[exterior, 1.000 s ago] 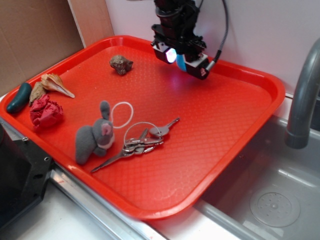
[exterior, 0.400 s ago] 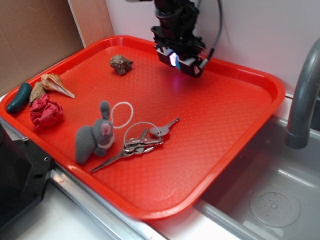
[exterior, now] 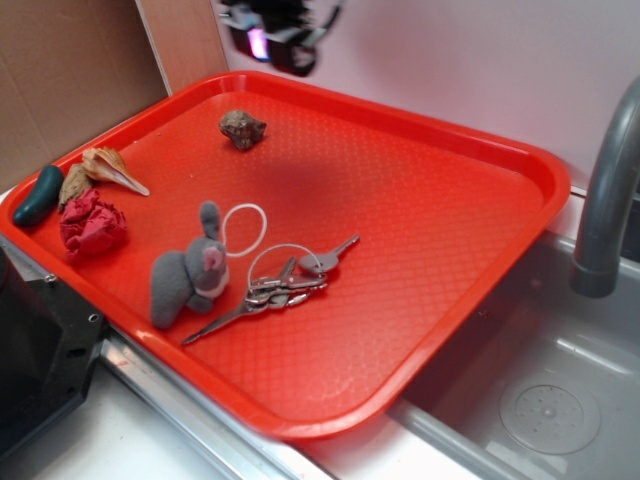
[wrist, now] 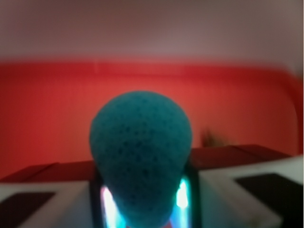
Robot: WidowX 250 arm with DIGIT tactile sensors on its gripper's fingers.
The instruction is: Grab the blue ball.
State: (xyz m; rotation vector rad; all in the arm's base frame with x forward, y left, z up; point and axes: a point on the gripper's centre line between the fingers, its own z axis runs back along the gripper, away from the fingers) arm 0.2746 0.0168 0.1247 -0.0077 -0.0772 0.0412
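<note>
In the wrist view the teal-blue knitted ball [wrist: 141,152] fills the middle of the picture, squeezed between the two fingers, and my gripper [wrist: 141,202] is shut on it. Behind the ball lies the red tray [wrist: 47,118]. In the exterior view my gripper [exterior: 272,42] is blurred and high above the tray's far left rim [exterior: 300,85], near the wall. The ball itself is hidden there inside the blurred jaws.
On the tray lie a brown rock [exterior: 243,128], a shell [exterior: 103,170], a dark green pepper-like object [exterior: 38,195], a crumpled red wad [exterior: 92,224], a grey plush rabbit [exterior: 190,270] and a bunch of keys [exterior: 280,285]. A sink [exterior: 545,400] and grey faucet [exterior: 610,190] stand right.
My gripper has risen off the tray and swung left toward the far left corner, carrying the ball with it. The things on the tray have not moved.
</note>
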